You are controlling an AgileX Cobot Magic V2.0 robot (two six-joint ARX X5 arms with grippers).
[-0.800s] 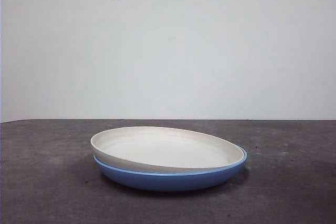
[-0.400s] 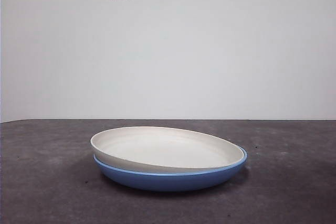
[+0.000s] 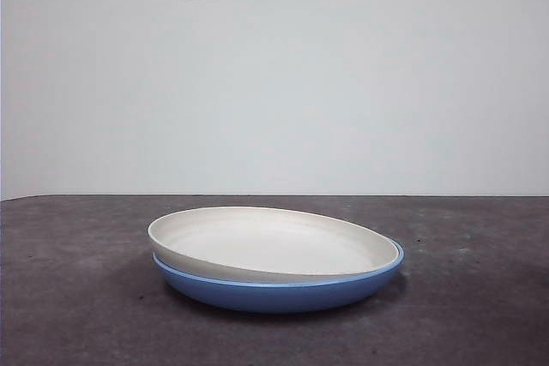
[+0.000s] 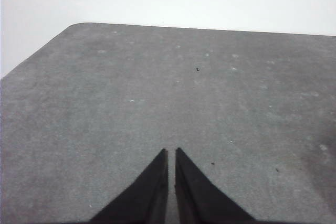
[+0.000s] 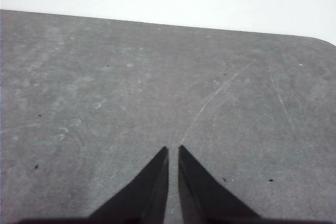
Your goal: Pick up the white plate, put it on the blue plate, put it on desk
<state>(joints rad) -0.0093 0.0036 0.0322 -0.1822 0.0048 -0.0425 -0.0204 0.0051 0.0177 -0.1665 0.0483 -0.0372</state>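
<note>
White plate point(image 3: 273, 244) nested in blue plate point(image 3: 283, 291), tilted, rim high at 9 o'clock, low at 3. Stack mid-bench point(image 3: 69, 297). Left pincer point(image 4: 171, 153) and right pincer point(image 5: 173, 150) closed, empty, over bare bench, well clear. Stacking judged done; lift-off to bench pending.

White plate point(image 3: 270, 243) sits tilted in blue plate point(image 3: 283, 291), on desk point(image 3: 69, 297)

Even, diffuse light is cast over the front view; no glare is seen. A soft shadow is thrown on the desk point(image 3: 77, 315) beneath the blue plate point(image 3: 283, 293), and the white plate point(image 3: 270, 242) is rendered evenly, shaded slightly inside its near rim. Both wrist views are mildly grainy, and the wall is washed out to near-white.
</note>
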